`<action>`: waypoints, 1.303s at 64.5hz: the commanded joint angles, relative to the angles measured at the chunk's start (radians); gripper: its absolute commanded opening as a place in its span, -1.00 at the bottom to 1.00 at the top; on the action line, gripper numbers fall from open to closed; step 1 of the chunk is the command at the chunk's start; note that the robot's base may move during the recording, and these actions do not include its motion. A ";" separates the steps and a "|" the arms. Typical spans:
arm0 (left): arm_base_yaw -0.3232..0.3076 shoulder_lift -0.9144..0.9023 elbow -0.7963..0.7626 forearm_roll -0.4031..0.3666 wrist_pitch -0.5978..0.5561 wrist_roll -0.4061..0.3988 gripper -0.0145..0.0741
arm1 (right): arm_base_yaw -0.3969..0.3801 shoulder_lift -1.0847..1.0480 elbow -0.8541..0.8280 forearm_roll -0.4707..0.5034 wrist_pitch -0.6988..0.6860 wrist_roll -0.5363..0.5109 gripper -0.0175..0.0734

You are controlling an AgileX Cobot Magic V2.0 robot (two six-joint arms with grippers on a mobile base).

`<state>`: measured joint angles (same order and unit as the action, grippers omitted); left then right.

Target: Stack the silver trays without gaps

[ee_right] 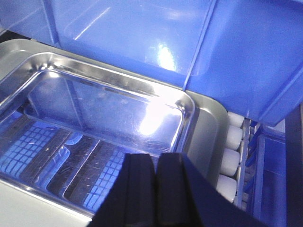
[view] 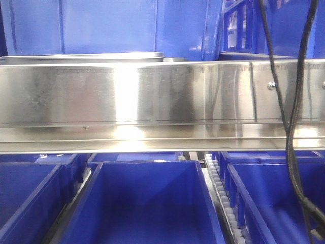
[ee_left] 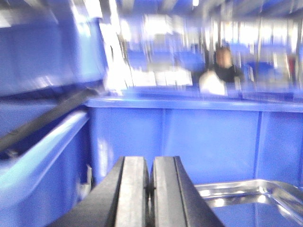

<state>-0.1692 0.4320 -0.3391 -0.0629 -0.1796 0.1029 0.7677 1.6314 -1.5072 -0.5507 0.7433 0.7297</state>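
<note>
Silver trays (ee_right: 109,113): from my right wrist view, one shiny pan sits nested inside a second, whose wider rim (ee_right: 210,123) shows along its right side; I cannot tell whether the two seat fully. Mirror bottom reflects blue bin lattice. Both lie against the foot of a tall blue bin wall (ee_right: 189,38), with white conveyor rollers (ee_right: 229,156) just beside their right edge.

Right gripper (ee_right: 157,189): black fingers pressed together, nothing between them, poised over the near rim of the top tray (contact not discernible).

Left gripper (ee_left: 150,189): fingers likewise together and empty. A tray corner (ee_left: 255,191) gleams just to its right, in front of a blue bin (ee_left: 189,137) wall. My left wrist view is blurred; a person (ee_left: 225,68) shows faintly in the background.

Front view: a long steel shelf rail (view: 162,101) spans the frame. A tray rim (view: 86,57) peeks above its top edge toward the left. Blue bins (view: 147,203) sit below the rail, a roller strip (view: 223,203) between them, and black cables (view: 292,127) hang at the right.
</note>
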 commanded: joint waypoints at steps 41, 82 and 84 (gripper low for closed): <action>0.001 -0.241 0.232 0.004 0.043 0.001 -0.66 | 0.001 -0.040 -0.005 -0.018 0.093 -0.005 -0.77; 0.001 -0.241 0.232 0.004 0.043 0.001 -0.66 | 0.001 -0.040 -0.005 -0.025 0.045 -0.005 -0.77; 0.001 -0.241 0.232 0.004 0.043 0.001 -0.66 | 0.001 -0.040 -0.005 -0.019 0.040 -0.005 -0.77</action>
<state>-0.1692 0.1943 -0.1088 -0.0629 -0.1248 0.1029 0.7693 1.6041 -1.5072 -0.5532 0.8141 0.7297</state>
